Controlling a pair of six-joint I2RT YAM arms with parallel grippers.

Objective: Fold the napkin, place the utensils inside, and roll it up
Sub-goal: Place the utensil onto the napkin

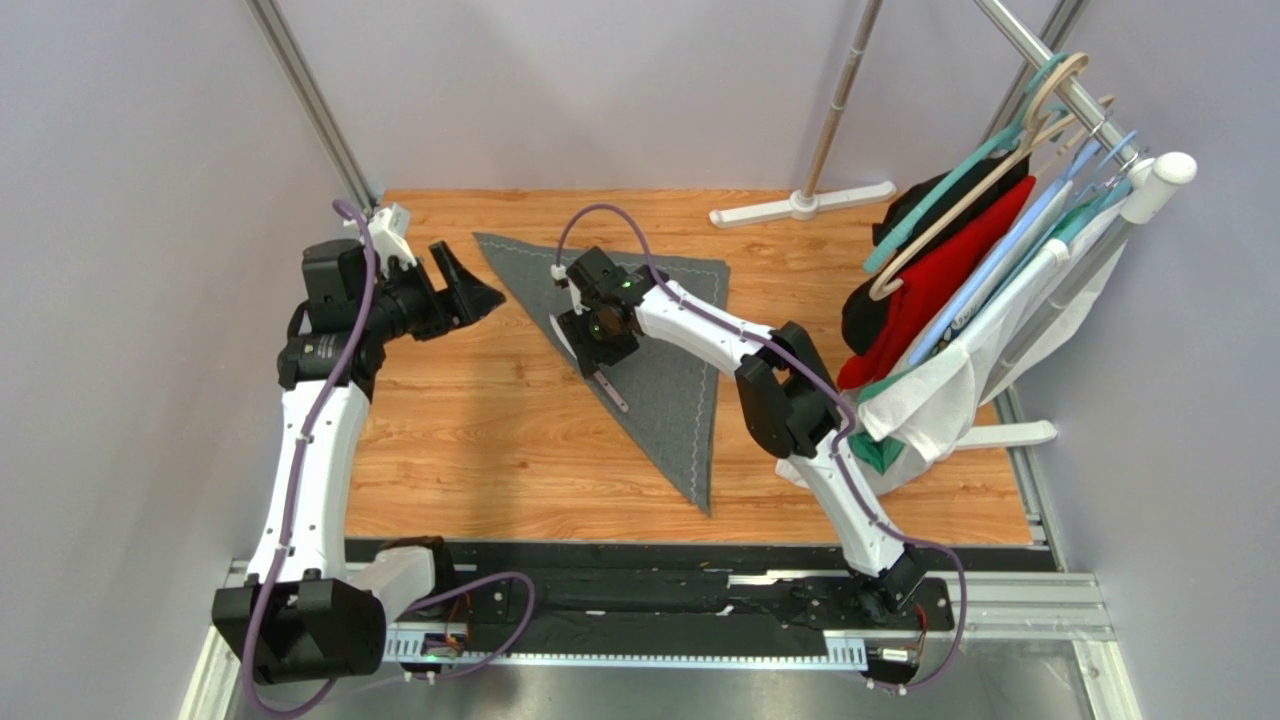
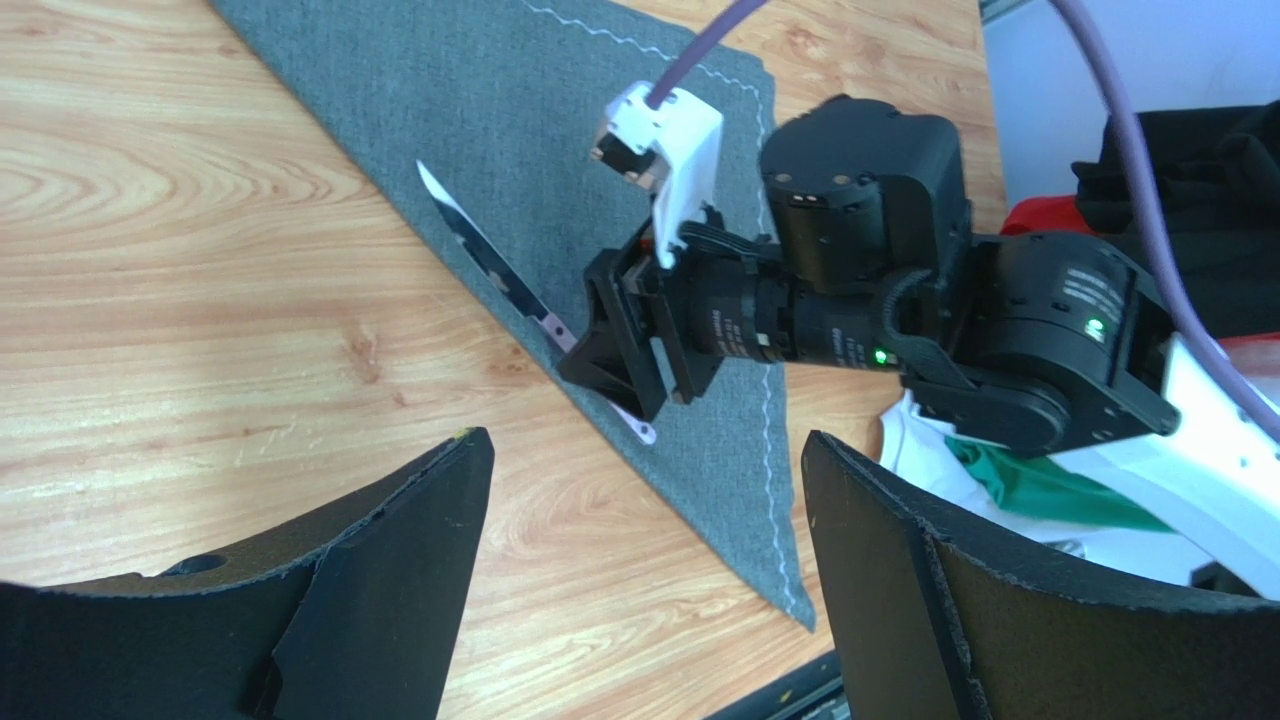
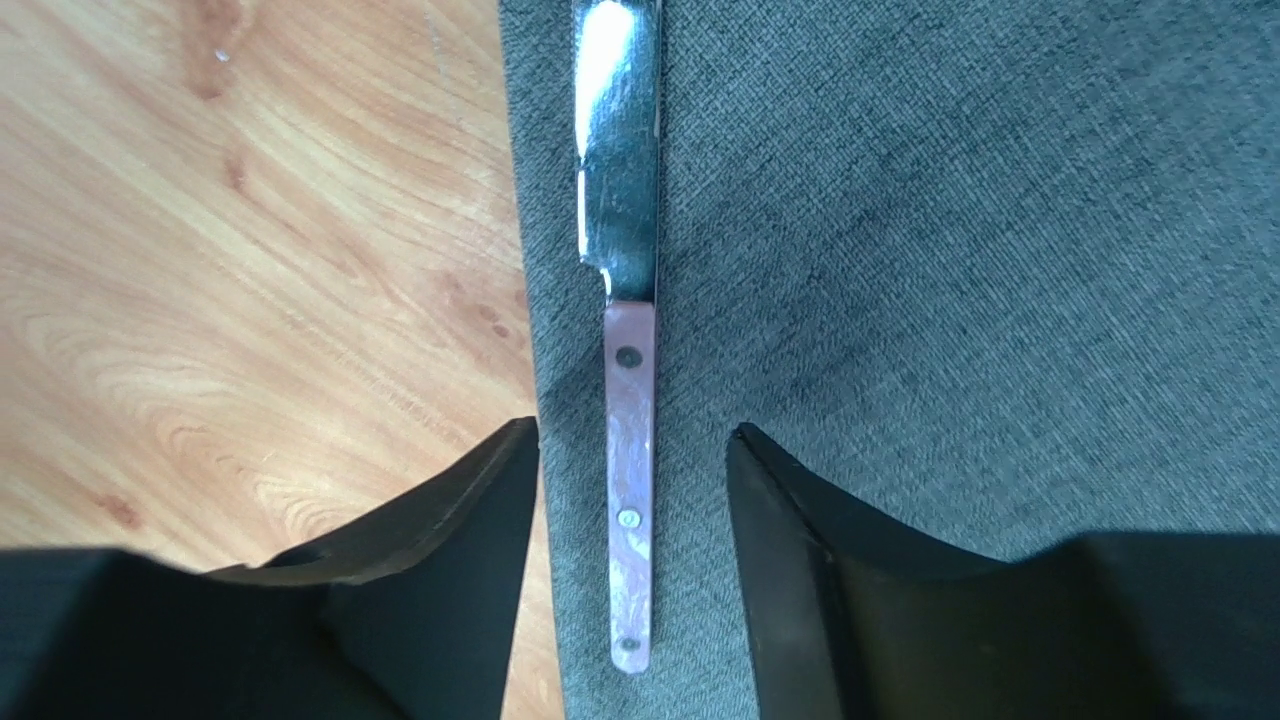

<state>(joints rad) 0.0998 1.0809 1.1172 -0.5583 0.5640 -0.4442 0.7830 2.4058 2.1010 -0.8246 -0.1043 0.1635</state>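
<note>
The dark grey napkin (image 1: 676,375) (image 2: 511,135) (image 3: 977,270) lies folded into a triangle on the wooden table, one point toward the near edge. One utensil, a knife with a lilac-pink handle (image 1: 610,393) (image 2: 489,270) (image 3: 631,435), rests flat on the napkin along its left edge. My right gripper (image 1: 598,342) (image 2: 624,353) (image 3: 633,432) hovers just above it, open, its fingers on either side of the handle without touching it. My left gripper (image 1: 478,293) (image 2: 646,441) stands open and empty over bare wood, left of the napkin.
A rack of hangers with red and black garments (image 1: 962,285) and a white cloth (image 1: 932,405) crowds the table's right side. A white stand base (image 1: 804,203) sits at the back edge. A black rail (image 1: 676,600) runs along the near edge.
</note>
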